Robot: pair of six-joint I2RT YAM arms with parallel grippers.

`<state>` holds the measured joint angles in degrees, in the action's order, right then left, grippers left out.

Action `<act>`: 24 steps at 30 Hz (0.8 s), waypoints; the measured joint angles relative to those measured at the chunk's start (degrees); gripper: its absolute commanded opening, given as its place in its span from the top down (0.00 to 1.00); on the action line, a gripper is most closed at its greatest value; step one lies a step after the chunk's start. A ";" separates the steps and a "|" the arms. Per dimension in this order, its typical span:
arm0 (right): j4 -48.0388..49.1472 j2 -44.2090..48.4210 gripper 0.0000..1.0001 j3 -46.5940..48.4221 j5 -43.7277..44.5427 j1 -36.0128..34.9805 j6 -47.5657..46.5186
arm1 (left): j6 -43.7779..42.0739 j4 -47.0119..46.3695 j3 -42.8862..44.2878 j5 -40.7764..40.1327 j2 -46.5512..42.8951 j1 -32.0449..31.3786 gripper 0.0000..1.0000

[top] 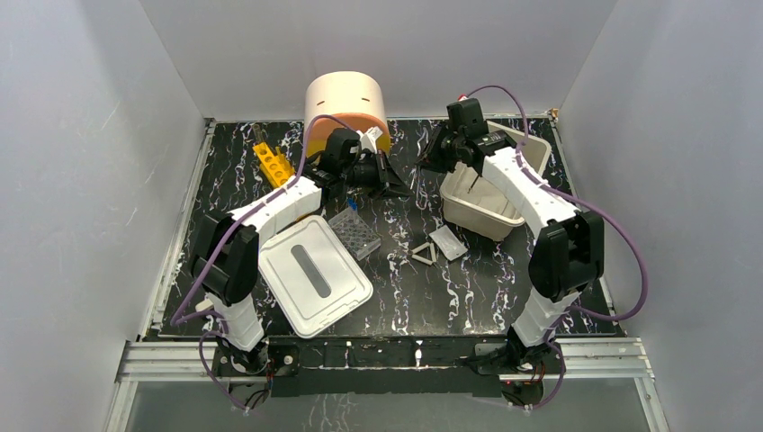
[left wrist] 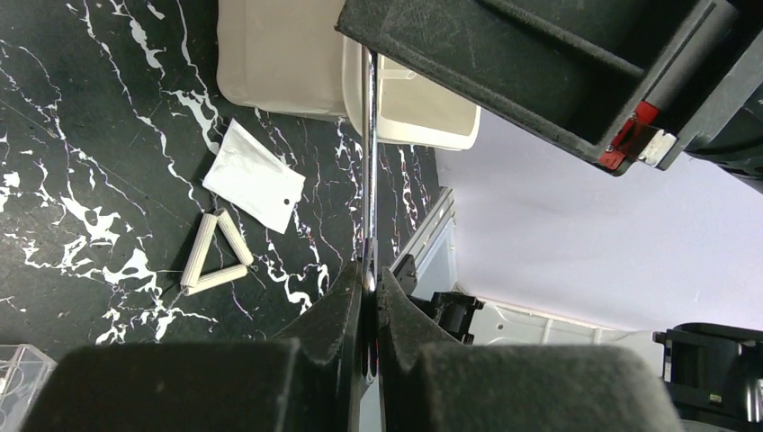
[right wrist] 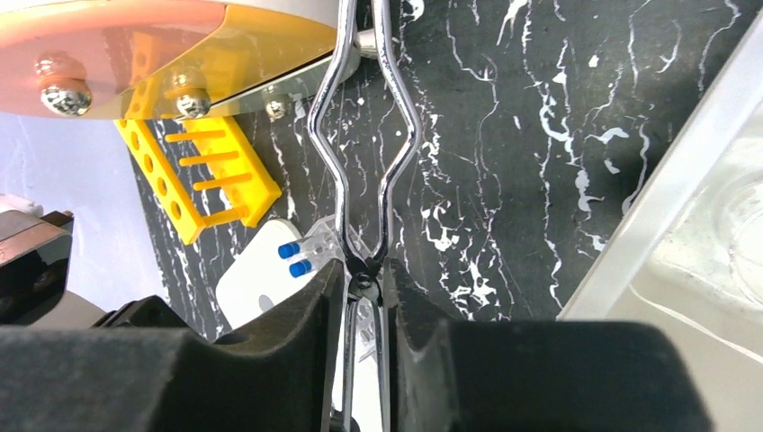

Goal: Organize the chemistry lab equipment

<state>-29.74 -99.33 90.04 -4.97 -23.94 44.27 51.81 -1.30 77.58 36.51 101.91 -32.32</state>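
Note:
A pair of chrome tongs (right wrist: 364, 263) with wavy arms hangs above the table between both grippers. My right gripper (right wrist: 364, 286) is opening around it near the pivot. My left gripper (left wrist: 370, 281) is shut on the other end, and the tongs (left wrist: 371, 180) show there as a thin edge-on strip. In the top view the left gripper (top: 396, 184) and right gripper (top: 436, 157) face each other in front of the drawer unit. On the table lie a white triangle (top: 425, 253), a white flat slide piece (top: 448, 241), a clear well plate (top: 354, 233) and a yellow rack (top: 273, 164).
The white bin (top: 477, 219) stands at the back right under the right arm. Its grey-slotted lid (top: 313, 273) lies at the front left. The round peach drawer unit (top: 346, 103) stands at the back centre. Two blue-capped tubes (right wrist: 290, 256) lie near the well plate.

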 measured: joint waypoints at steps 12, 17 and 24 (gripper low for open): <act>-0.07 1.36 0.72 -3.52 -5.07 -0.07 1.07 | -2.36 -1.42 0.00 -0.09 -0.44 -0.09 1.00; 0.20 1.70 0.99 -3.65 -5.68 -0.13 0.85 | -2.49 -1.46 0.00 0.13 -0.44 -0.13 1.00; 1.16 3.45 1.00 -4.48 -3.63 0.04 0.98 | -2.89 -2.10 0.17 0.57 -0.55 -0.07 0.37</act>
<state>-28.58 -95.88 85.56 -8.60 -23.90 45.25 48.93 -3.40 77.76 37.08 101.36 -32.38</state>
